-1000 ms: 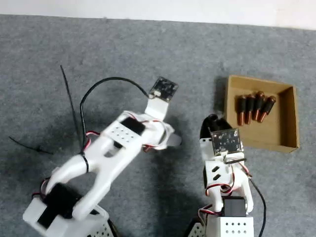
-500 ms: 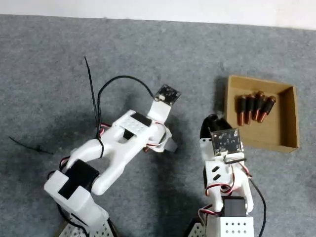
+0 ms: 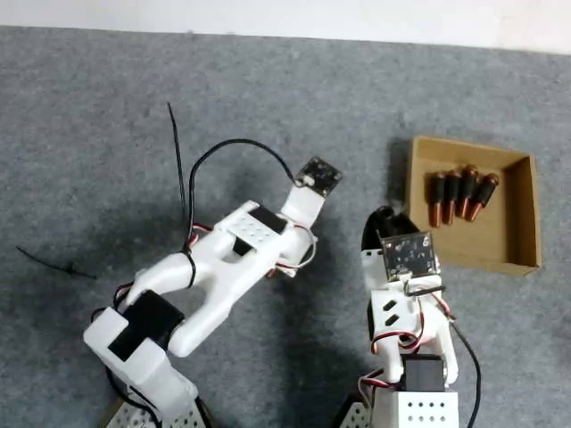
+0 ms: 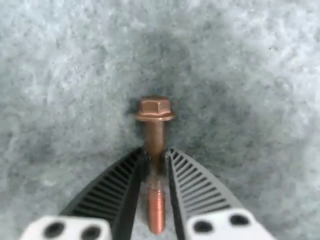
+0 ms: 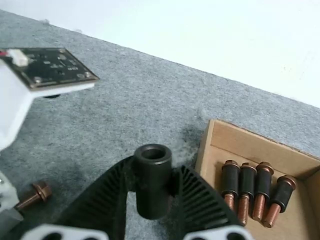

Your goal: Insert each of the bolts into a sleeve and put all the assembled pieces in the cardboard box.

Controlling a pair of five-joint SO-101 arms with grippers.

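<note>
A copper bolt (image 4: 154, 131) with a hex head sticks out from between the fingers of my left gripper (image 4: 155, 156), which is shut on its shank just above the grey carpet. My right gripper (image 5: 152, 186) is shut on a black sleeve (image 5: 152, 175), held upright with its bore open upward. In the right wrist view the bolt (image 5: 34, 194) lies low beside the sleeve, a short gap away. The cardboard box (image 3: 516, 234) stands right of the right gripper (image 3: 384, 227) and holds several assembled pieces (image 3: 459, 196) in a row.
The left arm (image 3: 232, 259) stretches slantwise across the middle, its camera board (image 3: 319, 176) close to the right arm. A loose black cable tie (image 3: 53, 265) lies on the carpet at far left. Bare carpet spreads behind both arms up to the white wall.
The left arm has come down, and its gripper has shut on the bolt. The right arm and the box have stayed put.
</note>
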